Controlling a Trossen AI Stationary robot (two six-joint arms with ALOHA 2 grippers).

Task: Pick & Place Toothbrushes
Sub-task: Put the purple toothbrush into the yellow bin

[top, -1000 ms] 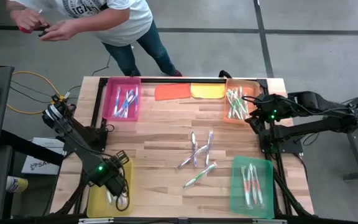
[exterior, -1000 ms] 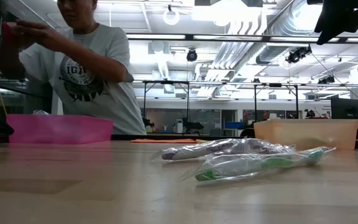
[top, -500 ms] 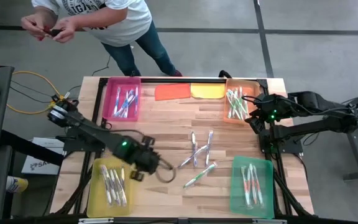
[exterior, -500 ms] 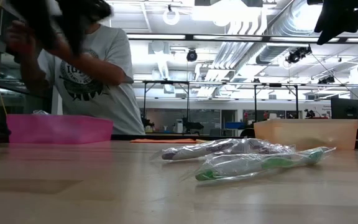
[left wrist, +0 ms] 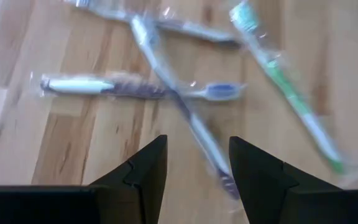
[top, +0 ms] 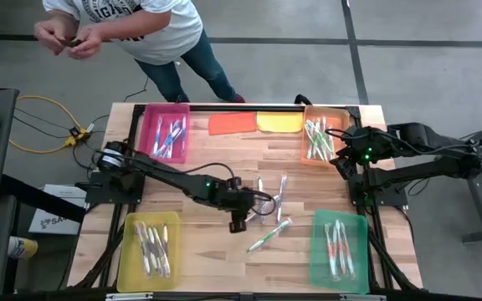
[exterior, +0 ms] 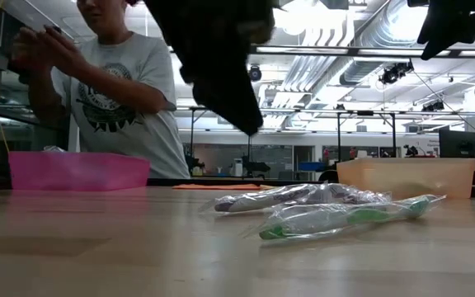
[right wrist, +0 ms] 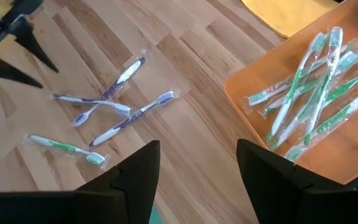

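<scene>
While four wrapped plastic toothbrushes (top: 268, 209) lie loose on the bare wood of the slatted wooden table (top: 216, 171), the left gripper (top: 249, 211) hangs above the table centre with its fingers parted and nothing between them. In the left wrist view, a blue-and-white wrapped toothbrush (left wrist: 188, 118) runs straight away from the gap between the fingers, its long axis roughly along the direction the gripper faces. A purple-handled wrapped toothbrush (left wrist: 135, 88) crosses it, lying crosswise to the gripper. A green-and-white wrapped toothbrush (left wrist: 288, 87) lies off to one side, slanted, apart from the crossed pair.

The right gripper (top: 347, 149) waits beside the orange plastic tray (top: 312, 111) at the far right corner, fingers apart, empty. It is well apart from the loose pile; the left arm is clearly nearer.

Judgement: the blue-and-white brush suits the present finger line best. The crosswise purple one would need a wrist turn. The two overlap, so lifting one may drag the other.

Other brushes already sit in the pink (top: 147, 142), yellow (top: 125, 251), and green plastic trays (top: 318, 251).
</scene>
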